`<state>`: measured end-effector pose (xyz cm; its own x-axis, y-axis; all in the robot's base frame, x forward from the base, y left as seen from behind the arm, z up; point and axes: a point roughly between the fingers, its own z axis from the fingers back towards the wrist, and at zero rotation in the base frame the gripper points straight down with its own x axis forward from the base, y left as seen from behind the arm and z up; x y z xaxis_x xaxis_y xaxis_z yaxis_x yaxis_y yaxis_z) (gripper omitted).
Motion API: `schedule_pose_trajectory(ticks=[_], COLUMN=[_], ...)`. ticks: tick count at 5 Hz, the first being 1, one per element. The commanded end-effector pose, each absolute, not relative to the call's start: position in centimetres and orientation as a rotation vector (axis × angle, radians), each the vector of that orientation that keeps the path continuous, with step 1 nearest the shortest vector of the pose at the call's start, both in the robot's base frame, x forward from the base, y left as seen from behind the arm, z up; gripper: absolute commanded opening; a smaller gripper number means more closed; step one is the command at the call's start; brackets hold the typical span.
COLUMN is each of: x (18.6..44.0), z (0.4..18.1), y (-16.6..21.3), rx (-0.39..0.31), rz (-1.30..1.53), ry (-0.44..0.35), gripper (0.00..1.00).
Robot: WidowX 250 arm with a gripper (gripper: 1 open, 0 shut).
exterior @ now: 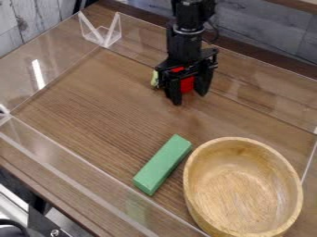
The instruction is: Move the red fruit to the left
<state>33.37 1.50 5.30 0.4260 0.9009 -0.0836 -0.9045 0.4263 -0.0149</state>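
At twelve o'clock on the wooden bench (93, 120), my black gripper (183, 90) surrounds the red fruit (187, 84); I cannot tell whether its fingers grip it. The green block (162, 165) lies at six o'clock.

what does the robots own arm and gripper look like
The arm is dark, nearly black, narrow and jointed, with thin dark cables looping beside it. The gripper is black too, with slim fingers. No markings can be made out at this size.
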Motion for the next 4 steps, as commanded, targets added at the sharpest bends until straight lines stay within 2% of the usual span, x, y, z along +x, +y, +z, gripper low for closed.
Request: schedule_pose_trajectory(ticks=[1,2,4], x=[35.1,35.7,35.7], z=[7.7,6.7,6.5], y=[1.9,2.2,-0.1], rx=[-0.113,-0.111,-0.109], rz=[1.144,1.164,1.231], ry=[-0.026,-0.027,-0.027], gripper=[0.00,0.00,0.00])
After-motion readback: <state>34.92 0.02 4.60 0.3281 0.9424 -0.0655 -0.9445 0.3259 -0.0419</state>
